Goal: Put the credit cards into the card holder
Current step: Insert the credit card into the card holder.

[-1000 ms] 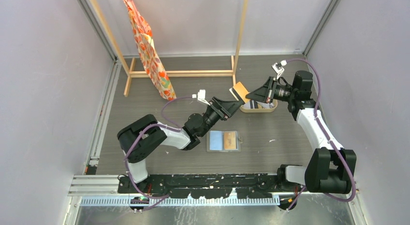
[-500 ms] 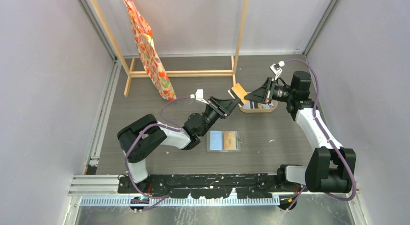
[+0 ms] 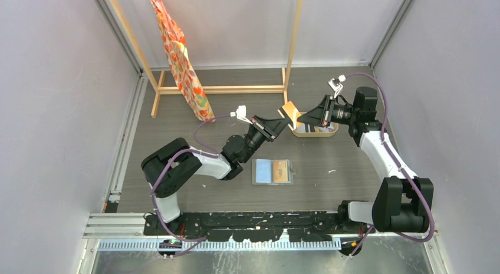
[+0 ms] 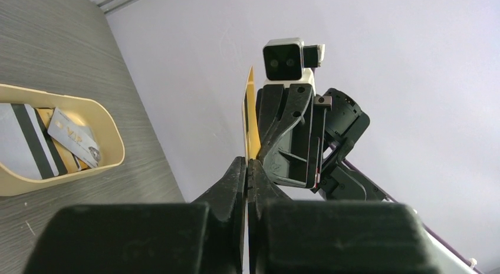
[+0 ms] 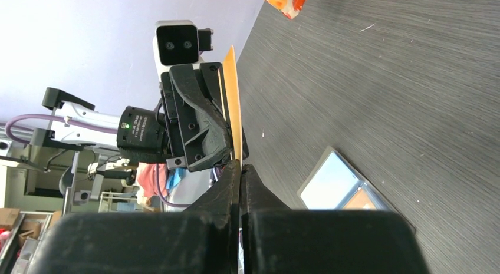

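both arms meet in the upper middle of the top view, just left of the oval beige tray [image 3: 312, 135]. the left gripper [image 3: 282, 120] reaches in from the lower left and the right gripper [image 3: 300, 116] from the right, tips facing each other. one orange-tan credit card [image 3: 289, 111] is held roughly flat between them, lifted off the dark table [image 3: 330, 188].

in the left wrist view the left fingers [image 4: 236, 180] are pressed together on the card's near edge with no gap showing. in the right wrist view the right fingers [image 5: 233, 182] are likewise clamped on the thin edge of the same card, so both grippers are closed on it.

the tray rests on the table and holds other cards [image 4: 29, 150], silver-grey with dark stripes, one marked vip. the card holder [image 3: 272, 172] lies open and flat near the middle of the top view, below the grippers and well apart from them. its left half is pale blue and its right half orange-brown.

a patterned orange cloth [image 3: 177, 56] hangs on a wooden rack [image 3: 247, 89] at the upper left.
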